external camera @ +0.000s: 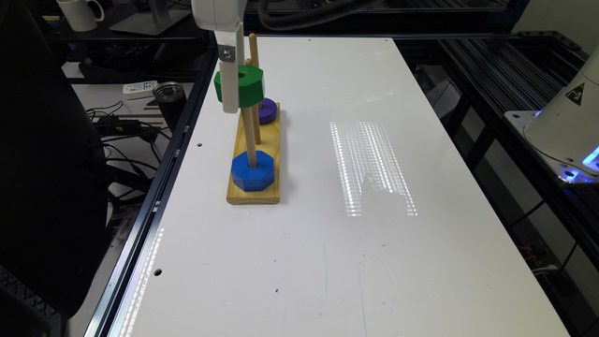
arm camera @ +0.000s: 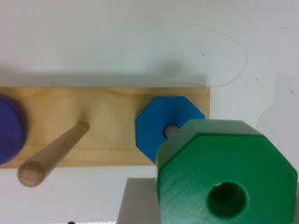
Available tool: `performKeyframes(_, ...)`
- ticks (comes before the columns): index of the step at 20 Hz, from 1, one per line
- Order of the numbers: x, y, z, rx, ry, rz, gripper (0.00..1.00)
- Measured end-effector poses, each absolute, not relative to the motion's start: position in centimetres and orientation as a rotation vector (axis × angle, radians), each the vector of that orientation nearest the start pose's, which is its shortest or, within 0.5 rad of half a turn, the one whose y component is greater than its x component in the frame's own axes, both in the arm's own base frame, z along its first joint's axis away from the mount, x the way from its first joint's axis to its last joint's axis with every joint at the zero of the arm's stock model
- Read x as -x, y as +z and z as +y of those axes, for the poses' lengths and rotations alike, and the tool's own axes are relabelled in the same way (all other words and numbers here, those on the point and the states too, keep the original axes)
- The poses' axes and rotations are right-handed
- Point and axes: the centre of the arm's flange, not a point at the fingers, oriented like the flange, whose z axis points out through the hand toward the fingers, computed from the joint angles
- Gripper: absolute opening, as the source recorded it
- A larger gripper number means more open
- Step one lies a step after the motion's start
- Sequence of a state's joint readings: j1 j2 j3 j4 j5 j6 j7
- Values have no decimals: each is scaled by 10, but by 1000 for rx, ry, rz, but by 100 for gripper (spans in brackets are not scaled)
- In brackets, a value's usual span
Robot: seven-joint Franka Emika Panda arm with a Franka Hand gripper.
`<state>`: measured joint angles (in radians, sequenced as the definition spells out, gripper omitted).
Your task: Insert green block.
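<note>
Pincer (external camera: pixel 230 100) clamped on green block (external camera: pixel 247 84), above pegs.

In the exterior view the tool's white finger (external camera: pixel 230 89) covers part of the green block (external camera: pixel 248 84). In the wrist view the purple disc (arm camera: pixel 8 135) is cut by the edge, and the block hides part of the blue block (arm camera: pixel 159 128).

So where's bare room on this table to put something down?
The white tabletop is bare from the wooden peg base toward the exterior view's right and nearer the camera. Crowded: the base with the blue octagonal block, purple disc and held green octagonal block.
</note>
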<state>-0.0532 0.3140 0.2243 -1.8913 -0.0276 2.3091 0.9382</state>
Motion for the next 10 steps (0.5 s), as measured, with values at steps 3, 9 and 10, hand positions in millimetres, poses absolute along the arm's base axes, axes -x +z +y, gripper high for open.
performKeyframes(3,-626,355,99,2821,-110,1133,0)
performKeyframes(9,-627,354,100,2820,-110,1131,0)
performKeyframes(10,-627,354,100,2821,-110,1130,0)
